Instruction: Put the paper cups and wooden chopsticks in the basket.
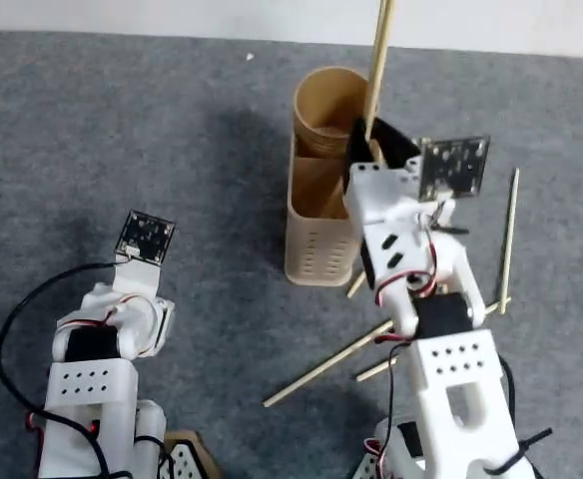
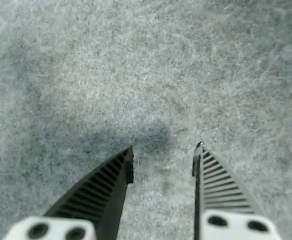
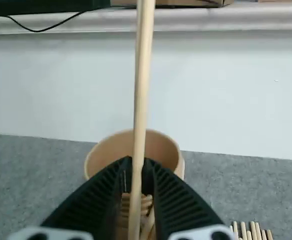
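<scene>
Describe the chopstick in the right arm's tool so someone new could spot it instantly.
Find the beige perforated basket in the middle of the grey carpet, with a paper cup standing in its far end. Beside that cup, the right tool is shut on one wooden chopstick. It is the only one standing upright, rising past the cup's rim; the other chopsticks are in the basket or flat on the carpet.

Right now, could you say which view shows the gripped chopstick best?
The right wrist view: the chopstick stands close-up, clamped in the right gripper. The high view shows it thin, sticking up over the basket.
</scene>
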`<action>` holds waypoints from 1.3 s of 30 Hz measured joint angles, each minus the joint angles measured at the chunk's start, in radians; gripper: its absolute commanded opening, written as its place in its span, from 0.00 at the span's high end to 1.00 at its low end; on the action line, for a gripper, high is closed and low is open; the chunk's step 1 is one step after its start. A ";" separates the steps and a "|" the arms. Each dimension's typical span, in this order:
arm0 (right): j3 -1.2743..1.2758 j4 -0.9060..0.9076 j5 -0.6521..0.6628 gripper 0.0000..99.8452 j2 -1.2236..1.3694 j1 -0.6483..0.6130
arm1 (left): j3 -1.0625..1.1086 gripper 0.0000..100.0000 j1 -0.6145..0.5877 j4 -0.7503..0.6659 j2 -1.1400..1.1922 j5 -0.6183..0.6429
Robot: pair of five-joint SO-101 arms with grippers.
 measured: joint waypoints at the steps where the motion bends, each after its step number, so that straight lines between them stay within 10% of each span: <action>1: 0.011 -0.002 0.000 0.94 -0.006 0.000 | 0.000 0.80 0.000 0.000 0.000 0.000; 19: -0.396 0.476 0.180 0.82 0.006 0.143 | 0.000 0.80 0.000 0.000 0.000 0.000; 31: -0.681 0.802 0.377 0.82 0.660 0.511 | 0.000 0.80 0.000 0.000 0.000 0.000; 39: -0.690 0.783 0.387 0.82 0.974 0.534 | 0.000 0.80 0.000 0.000 0.000 0.000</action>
